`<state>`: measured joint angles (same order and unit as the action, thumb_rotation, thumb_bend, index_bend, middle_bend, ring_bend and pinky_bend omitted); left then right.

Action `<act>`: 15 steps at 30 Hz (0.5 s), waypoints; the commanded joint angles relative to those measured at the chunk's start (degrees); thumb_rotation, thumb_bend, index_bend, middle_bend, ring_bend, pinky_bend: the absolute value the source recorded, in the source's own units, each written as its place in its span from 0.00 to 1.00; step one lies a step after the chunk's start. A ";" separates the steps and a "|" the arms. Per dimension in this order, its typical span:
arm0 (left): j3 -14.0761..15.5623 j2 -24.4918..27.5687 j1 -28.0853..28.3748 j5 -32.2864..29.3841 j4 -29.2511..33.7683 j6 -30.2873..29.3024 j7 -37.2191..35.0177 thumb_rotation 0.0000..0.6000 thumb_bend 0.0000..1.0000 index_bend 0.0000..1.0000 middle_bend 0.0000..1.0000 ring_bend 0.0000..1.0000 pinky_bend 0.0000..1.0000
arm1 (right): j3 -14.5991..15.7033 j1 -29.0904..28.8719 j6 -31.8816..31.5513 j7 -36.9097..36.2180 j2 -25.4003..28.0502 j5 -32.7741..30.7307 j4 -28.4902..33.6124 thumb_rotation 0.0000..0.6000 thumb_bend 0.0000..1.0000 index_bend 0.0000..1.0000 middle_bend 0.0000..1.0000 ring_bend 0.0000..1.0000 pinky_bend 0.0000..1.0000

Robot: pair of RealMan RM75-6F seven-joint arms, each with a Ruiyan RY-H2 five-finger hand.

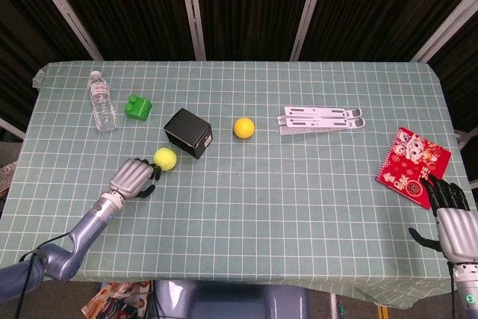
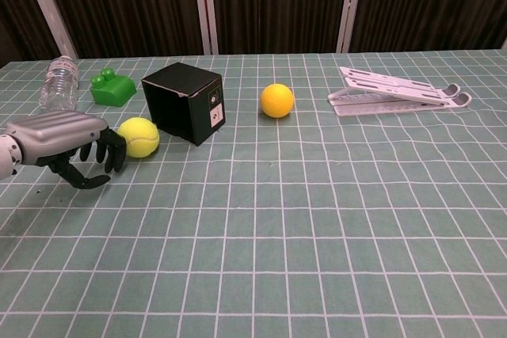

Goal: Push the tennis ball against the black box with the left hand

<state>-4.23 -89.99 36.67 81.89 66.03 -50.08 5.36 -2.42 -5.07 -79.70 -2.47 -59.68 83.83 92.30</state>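
Note:
The yellow-green tennis ball point(image 1: 165, 158) point(image 2: 139, 137) lies on the checked tablecloth at the near-left corner of the black box point(image 1: 188, 133) point(image 2: 184, 102). Any gap between ball and box is too small to judge. My left hand point(image 1: 134, 178) point(image 2: 67, 144) is just behind the ball, on the side away from the box. Its fingers are curled downward, with the dark fingertips point(image 2: 113, 153) against the ball's side, and it holds nothing. My right hand point(image 1: 452, 218) is held above the table's near right edge, fingers spread and empty.
A water bottle point(image 1: 101, 102) and a green block point(image 1: 138, 106) lie beyond the box on the left. An orange ball point(image 1: 243, 127) sits to the right of the box, then a white folding stand point(image 1: 321, 119). A red notebook point(image 1: 413, 166) lies near my right hand.

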 commanded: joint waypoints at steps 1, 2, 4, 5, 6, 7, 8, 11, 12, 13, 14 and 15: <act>-0.45 -0.56 0.53 -0.81 -0.52 0.48 0.41 1.00 0.35 0.46 0.46 0.38 0.45 | 0.04 0.10 -0.17 -0.09 0.07 0.12 0.05 1.00 0.23 0.00 0.00 0.00 0.00; -0.58 -0.67 0.73 -1.37 -0.43 0.97 0.52 1.00 0.34 0.46 0.46 0.37 0.44 | 0.07 0.14 -0.24 -0.09 0.13 0.19 0.09 1.00 0.23 0.00 0.00 0.00 0.00; -0.67 -0.83 1.02 -1.82 -0.29 1.30 0.94 1.00 0.34 0.45 0.44 0.35 0.42 | 0.11 0.22 -0.35 -0.13 0.19 0.24 0.10 1.00 0.23 0.00 0.00 0.00 0.00; -0.69 -0.98 1.12 -2.00 -0.34 1.32 1.26 1.00 0.34 0.45 0.42 0.33 0.42 | 0.15 0.26 -0.35 -0.16 0.24 0.25 0.12 1.00 0.23 0.00 0.00 0.00 0.00; -0.78 -1.22 1.26 -2.30 -0.44 1.34 1.65 1.00 0.34 0.45 0.41 0.31 0.41 | 0.32 0.35 -0.21 -0.18 0.40 0.20 0.25 1.00 0.23 0.00 0.00 0.00 0.00; -0.89 -1.42 1.35 -2.59 -0.55 1.38 1.93 1.00 0.34 0.44 0.39 0.29 0.41 | 0.42 0.37 -0.11 -0.28 0.55 0.25 0.41 1.00 0.23 0.00 0.00 0.00 0.00; -1.03 -1.63 1.48 -2.92 -0.70 1.45 2.22 1.00 0.34 0.44 0.37 0.28 0.41 | 0.45 0.32 -0.02 -0.53 0.70 0.35 0.56 1.00 0.23 0.00 0.00 0.00 0.00; -1.57 -2.52 1.88 -3.56 -1.46 1.09 2.81 1.00 0.34 0.43 0.33 0.25 0.38 | 0.66 0.41 -0.14 -1.06 0.99 0.84 0.66 1.00 0.23 0.00 0.00 0.00 0.00; -1.66 -2.78 2.01 -3.61 -1.71 0.98 2.74 1.00 0.34 0.43 0.33 0.25 0.37 | 0.68 0.46 -0.28 -1.01 0.98 0.94 0.63 1.00 0.23 0.00 0.00 0.00 0.00; -1.68 -2.97 2.17 -3.58 -1.93 1.00 2.62 1.00 0.34 0.43 0.33 0.24 0.36 | 0.71 0.50 -0.35 -0.97 0.98 0.99 0.64 1.00 0.23 0.00 0.00 0.00 0.00; -1.67 -3.12 2.36 -3.48 -2.17 1.02 2.53 1.00 0.34 0.43 0.32 0.23 0.35 | 0.76 0.54 -0.35 -0.85 1.02 0.98 0.70 1.00 0.23 0.00 0.00 0.00 0.00; -1.62 -3.26 2.58 -3.30 -2.47 1.02 2.61 1.00 0.34 0.43 0.32 0.23 0.34 | 0.78 0.56 -0.28 -0.66 1.08 0.87 0.77 1.00 0.24 0.00 0.00 0.00 0.00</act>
<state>-5.85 -93.13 39.10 78.49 63.72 -49.05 7.97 -1.65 -4.52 -80.01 -3.20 -58.64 84.74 93.02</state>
